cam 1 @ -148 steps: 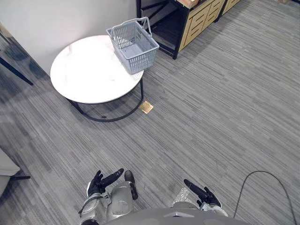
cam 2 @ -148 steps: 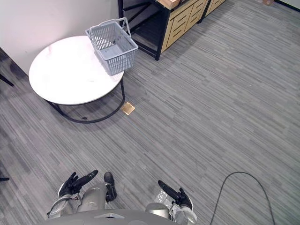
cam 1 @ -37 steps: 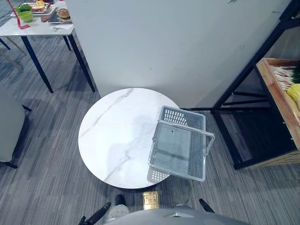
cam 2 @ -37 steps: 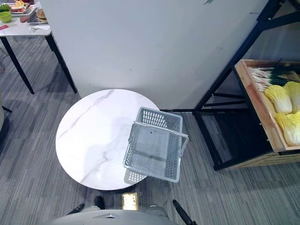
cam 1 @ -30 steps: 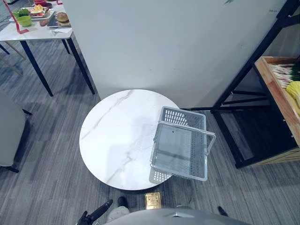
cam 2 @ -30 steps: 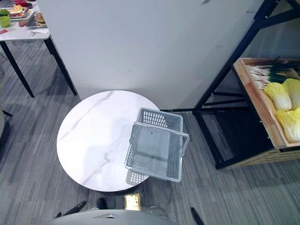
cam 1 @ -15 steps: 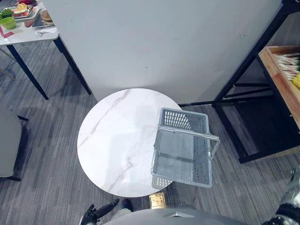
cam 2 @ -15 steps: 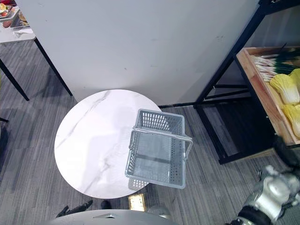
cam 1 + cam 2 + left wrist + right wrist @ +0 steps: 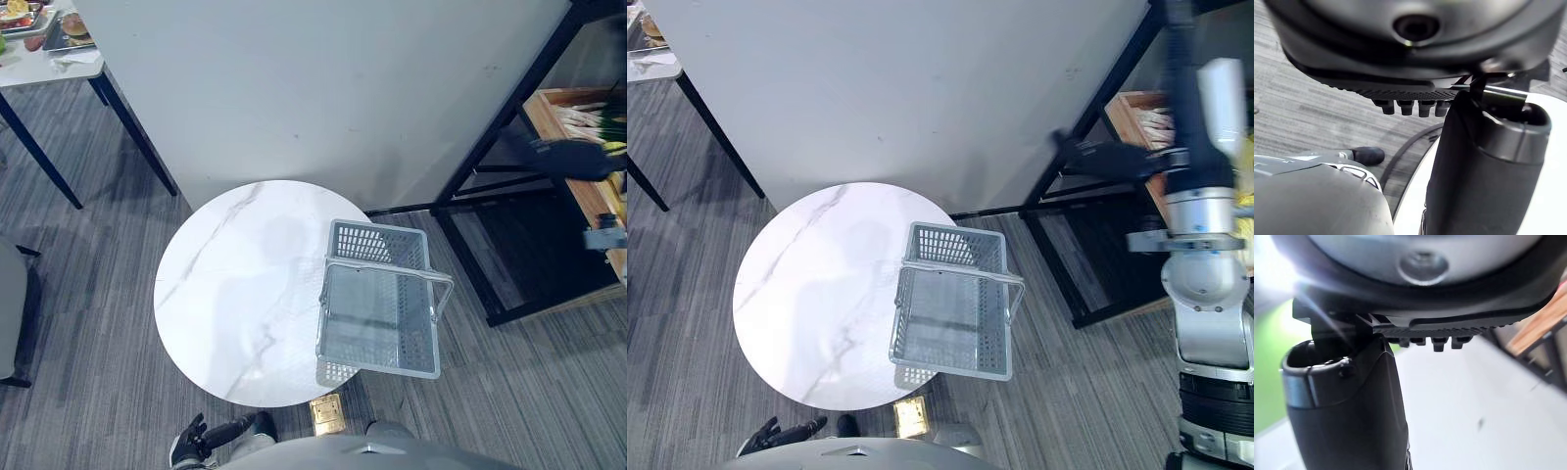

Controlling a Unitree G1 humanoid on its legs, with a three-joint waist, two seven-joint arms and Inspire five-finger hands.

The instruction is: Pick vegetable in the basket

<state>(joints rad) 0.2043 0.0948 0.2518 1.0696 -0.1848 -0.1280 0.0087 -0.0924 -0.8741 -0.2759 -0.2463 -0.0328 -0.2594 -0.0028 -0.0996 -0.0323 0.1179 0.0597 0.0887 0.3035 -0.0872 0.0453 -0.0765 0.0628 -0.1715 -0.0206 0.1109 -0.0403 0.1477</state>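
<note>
An empty grey plastic basket [image 9: 382, 305] with its handle up stands on the right edge of a round white marble table [image 9: 235, 294]. To the right, a wooden shelf crate [image 9: 1138, 116] holds pale spring onions [image 9: 580, 110] and something yellow [image 9: 1245, 155]. My right hand [image 9: 1109, 157] is raised in front of that crate, level with the black rack, fingers stretched out and holding nothing. My left hand [image 9: 201, 443] hangs low by the table, above the height of its top, fingers relaxed and empty.
A black metal rack frame [image 9: 502, 137] carries the wooden crate. A white wall panel rises behind the round table. A second table [image 9: 44, 54] with food trays stands at the far left. A brass floor socket [image 9: 325, 413] lies below the basket.
My right arm has swung up from the lower right to shelf height, its hand now in front of the crate. The left hand stays low. The camera has shifted slightly.
</note>
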